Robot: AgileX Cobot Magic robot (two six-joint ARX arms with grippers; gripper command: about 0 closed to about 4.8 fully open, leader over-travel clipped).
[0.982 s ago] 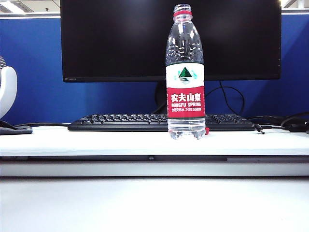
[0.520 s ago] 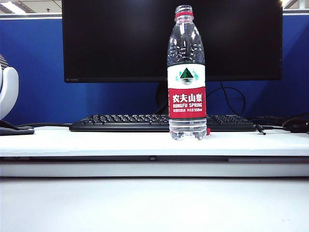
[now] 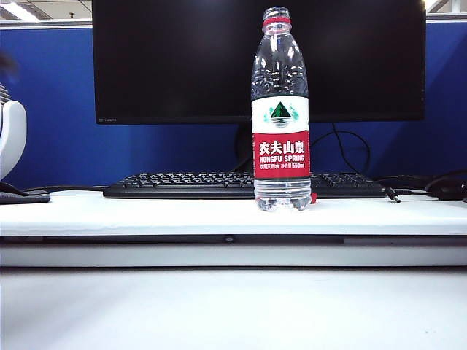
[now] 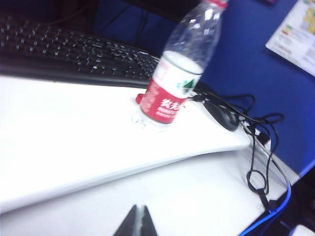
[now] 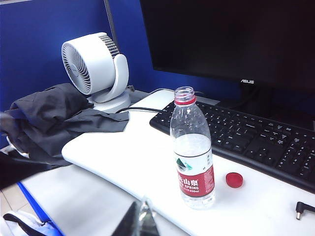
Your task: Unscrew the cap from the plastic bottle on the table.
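Observation:
The plastic bottle (image 3: 281, 109) stands upright on the white table (image 3: 146, 215) in front of the keyboard, its neck open with only the red collar ring on it. The red cap (image 5: 234, 180) lies on the table beside the bottle's base, and a sliver of the cap (image 3: 313, 197) shows in the exterior view. My left gripper (image 4: 139, 207) is shut and empty, well back from the bottle (image 4: 177, 83) over the lower desk surface. My right gripper (image 5: 144, 199) is also shut and empty, short of the bottle (image 5: 192, 152). Of my grippers, only a blurred bit of the left one shows at the left edge of the exterior view.
A black keyboard (image 3: 241, 184) and a dark monitor (image 3: 255, 58) stand behind the bottle. A white fan (image 5: 96, 66) and a dark cloth (image 5: 54, 120) sit at one end of the table. A mouse (image 4: 221, 115) and loose cables (image 4: 258, 147) lie at the other.

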